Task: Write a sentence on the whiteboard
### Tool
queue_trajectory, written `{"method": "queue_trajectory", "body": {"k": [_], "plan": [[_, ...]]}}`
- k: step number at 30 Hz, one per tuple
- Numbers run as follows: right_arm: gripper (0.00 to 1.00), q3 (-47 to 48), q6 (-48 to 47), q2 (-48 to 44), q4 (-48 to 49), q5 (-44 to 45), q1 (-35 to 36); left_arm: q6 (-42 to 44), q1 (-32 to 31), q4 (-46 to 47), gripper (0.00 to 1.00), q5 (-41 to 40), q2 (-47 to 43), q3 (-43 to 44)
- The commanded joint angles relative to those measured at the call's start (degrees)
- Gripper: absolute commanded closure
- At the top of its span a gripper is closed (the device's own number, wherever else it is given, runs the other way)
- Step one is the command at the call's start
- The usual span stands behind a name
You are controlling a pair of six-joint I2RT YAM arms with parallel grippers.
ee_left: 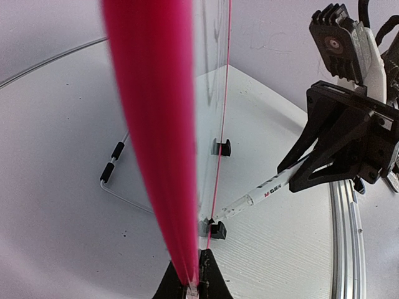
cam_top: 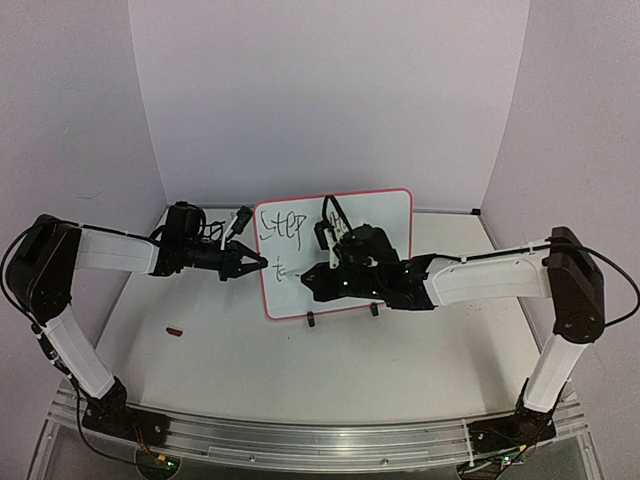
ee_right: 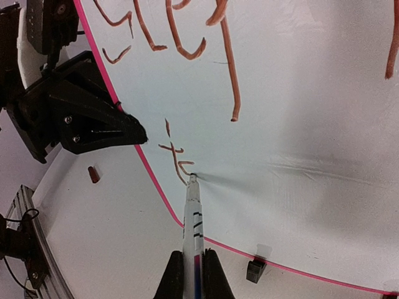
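The whiteboard (cam_top: pixel 385 215) stands upright on the table, white with a thin pink border. My left gripper (cam_top: pixel 262 262) is shut on its left edge; the left wrist view shows that pink edge (ee_left: pixel 149 124) running up from between the jaws (ee_left: pixel 194 288). The sentence (cam_top: pixel 283 228) reads "Step" on the top line, with a short start of a second line (ee_right: pixel 177 159) below it. My right gripper (ee_right: pixel 194 274) is shut on a white marker (ee_right: pixel 193 218), whose tip touches the whiteboard (ee_right: pixel 312 124) at the end of the second line's strokes. The marker (ee_left: pixel 268 190) also shows from the side.
A small red-brown cap (cam_top: pixel 175 331) lies on the table left of the board. Two black clips (cam_top: pixel 311 319) (cam_top: pixel 374 309) hold the board's bottom edge. A wire stand (ee_left: pixel 112 174) props it from behind. White booth walls close in the back and sides.
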Motion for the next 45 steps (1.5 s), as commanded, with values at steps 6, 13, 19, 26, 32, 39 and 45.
{"method": "queue_trajectory", "body": {"k": [6,13,19,26,32,39,45], "plan": [[1.0,2.06,-1.6,-3.28,0.15,3.05,-0.49,2.79,-0.24,-3.84,1.0,-7.34,1.1,-0.11],[1.0,1.82,-1.47,-3.54,0.15,2.57,-0.5,2.82,-0.25,-3.85,1.0,-7.27,1.15,-0.12],[1.0,-0.55,-1.23,-6.46,1.94,0.98,-0.43,2.78,-0.23,-3.79,1.0,-7.34,1.15,-0.11],[1.0,-0.63,-0.91,-5.85,2.08,1.49,-0.48,2.75,-0.25,-3.7,1.0,-7.26,1.3,-0.12],[1.0,0.6,0.14,-3.15,1.81,0.41,-0.49,2.73,-0.23,-3.76,1.0,-7.29,1.32,-0.11],[1.0,0.54,1.01,-2.29,1.26,0.51,-1.02,2.78,-0.23,-3.79,1.0,-7.35,1.35,-0.02],[1.0,0.82,1.37,-1.7,0.88,0.36,-1.44,2.78,-0.22,-3.79,1.0,-7.35,1.46,-0.02]]}}
